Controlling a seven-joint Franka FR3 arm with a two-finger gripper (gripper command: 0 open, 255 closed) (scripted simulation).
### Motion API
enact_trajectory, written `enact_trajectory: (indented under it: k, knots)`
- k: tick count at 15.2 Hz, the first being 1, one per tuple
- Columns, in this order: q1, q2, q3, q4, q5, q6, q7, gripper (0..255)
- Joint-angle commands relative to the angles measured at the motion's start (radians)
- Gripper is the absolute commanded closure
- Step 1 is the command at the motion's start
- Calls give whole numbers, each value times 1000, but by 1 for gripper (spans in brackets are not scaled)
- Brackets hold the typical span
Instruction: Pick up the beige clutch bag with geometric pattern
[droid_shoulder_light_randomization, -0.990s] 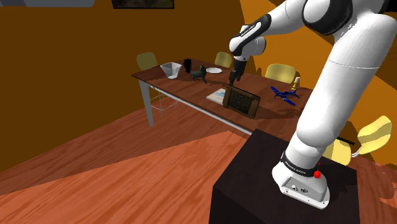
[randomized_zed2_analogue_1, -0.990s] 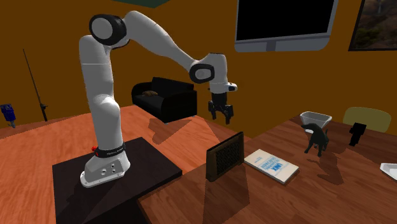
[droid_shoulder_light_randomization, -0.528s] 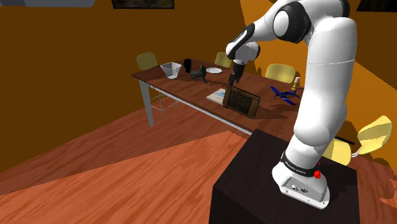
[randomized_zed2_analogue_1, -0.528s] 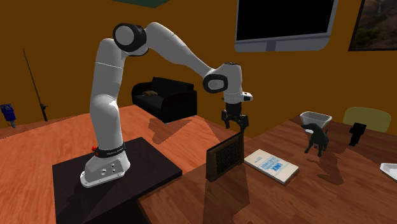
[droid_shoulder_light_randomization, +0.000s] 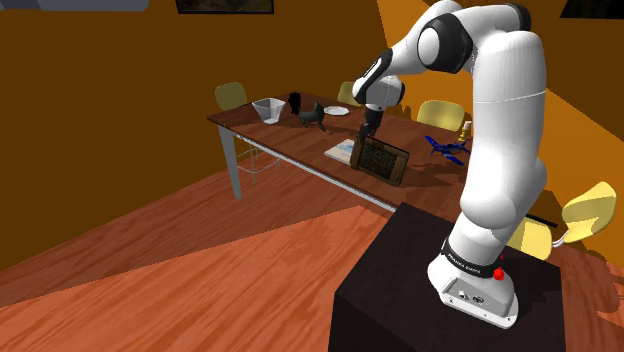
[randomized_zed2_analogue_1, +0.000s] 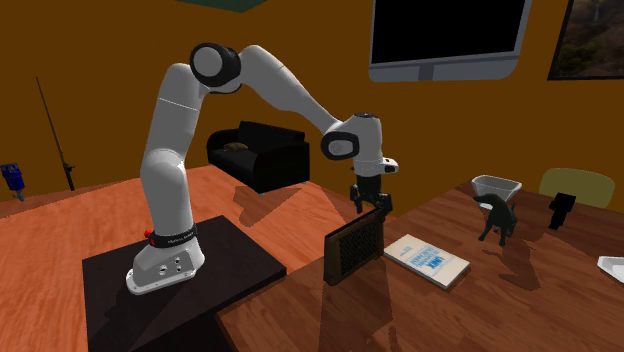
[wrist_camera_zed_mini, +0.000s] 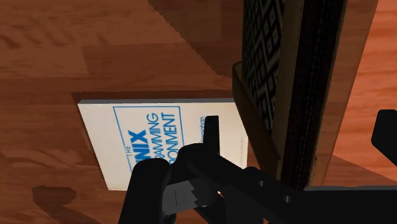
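The clutch bag (randomized_zed2_analogue_1: 354, 246), tan at its edges with a dark-and-beige geometric face, stands upright on its long edge at the end of a wooden table (randomized_zed2_analogue_1: 560, 290) nearest the robot's black stand (randomized_zed2_analogue_1: 230, 255). It is just beside a white book (wrist_camera_zed_mini: 153, 137) with blue lettering that lies flat on the tabletop. The black gripper (randomized_zed2_analogue_1: 368, 203) hangs at the bag's top edge, pointing down. In the wrist view its fingers (wrist_camera_zed_mini: 212, 130) stand wide apart, one on either side of the upright bag. A strip of tabletop or book shows between each finger and the bag's faces, so the claw is open and has hold of nothing. The white arm (randomized_zed2_analogue_1: 280, 85) rises from the stand and arches over the table's end to reach the bag. Farther along the table, well apart from the bag, a dark dog figurine (randomized_zed2_analogue_1: 495, 218) stands near a pale open container (randomized_zed2_analogue_1: 496, 186). In the shoulder view a blue toy plane (droid_shoulder_light_randomization: 445, 148) sits on the table beyond the bag, and yellow chairs (droid_shoulder_light_randomization: 231, 95) are drawn up along the far side. A black sofa (randomized_zed2_analogue_1: 258, 152) sits against the orange wall behind the arm, a large dark screen (randomized_zed2_analogue_1: 447, 35) is mounted high on that wall, and reddish wood flooring (droid_shoulder_light_randomization: 150, 270) spreads below the table.
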Motion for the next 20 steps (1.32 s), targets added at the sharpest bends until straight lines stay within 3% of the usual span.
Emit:
enact_trajectory:
  k: [1,2,11,20]
  knots:
    - [-4,10,4,2,7,7,-6,0]
    - [-5,11,4,3,8,7,-7,255]
    - [-4,10,4,2,7,7,-6,255]
    - [19,-66,-28,30,-56,-86,41,255]
